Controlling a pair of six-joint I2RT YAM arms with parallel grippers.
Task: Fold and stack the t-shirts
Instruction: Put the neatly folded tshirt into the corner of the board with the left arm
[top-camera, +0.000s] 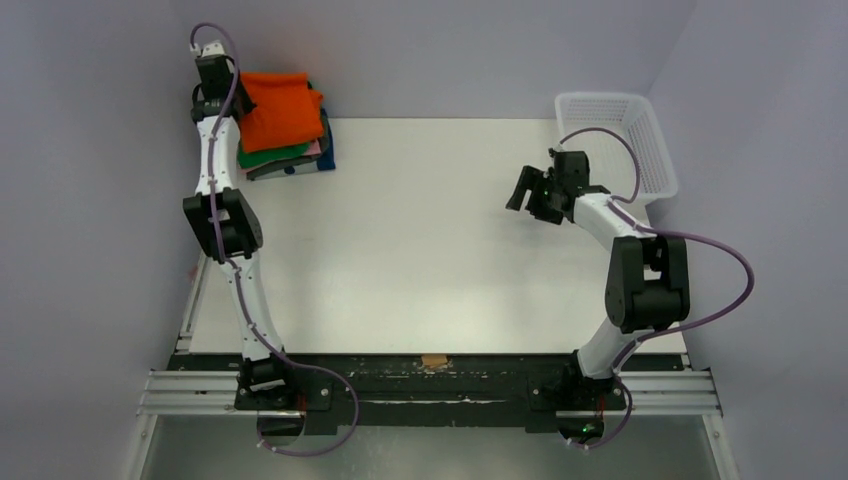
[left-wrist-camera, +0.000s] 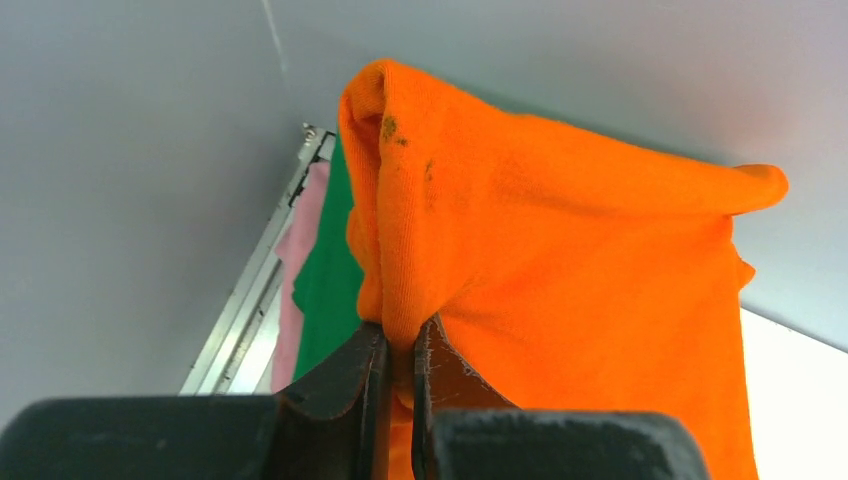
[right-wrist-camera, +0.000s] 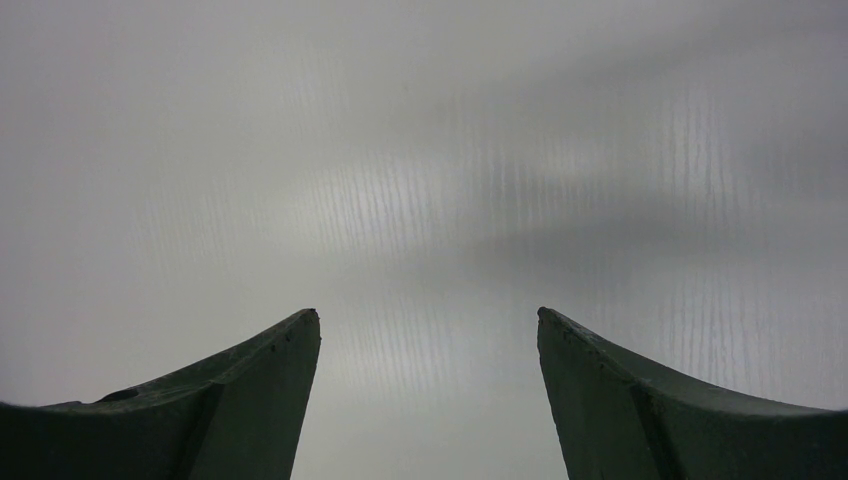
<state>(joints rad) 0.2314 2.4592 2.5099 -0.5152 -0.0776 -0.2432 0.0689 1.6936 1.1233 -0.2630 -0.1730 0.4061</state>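
Observation:
A folded bright orange t-shirt (top-camera: 279, 108) lies on top of a stack at the table's far left corner, over a green t-shirt (top-camera: 272, 156), a pink one (top-camera: 316, 147) and a dark blue one (top-camera: 300, 166). My left gripper (top-camera: 232, 97) is shut on a fold of the orange t-shirt (left-wrist-camera: 560, 260) at its left edge; the green (left-wrist-camera: 328, 280) and pink (left-wrist-camera: 293, 280) shirts show under it. My right gripper (top-camera: 523, 193) is open and empty above the table's right half, its fingertips (right-wrist-camera: 300, 330) wide apart over bare table.
A white plastic mesh basket (top-camera: 620, 140) stands at the far right corner of the white table (top-camera: 420, 250). A small tan scrap (top-camera: 433, 361) lies on the black rail at the near edge. Grey walls surround the table.

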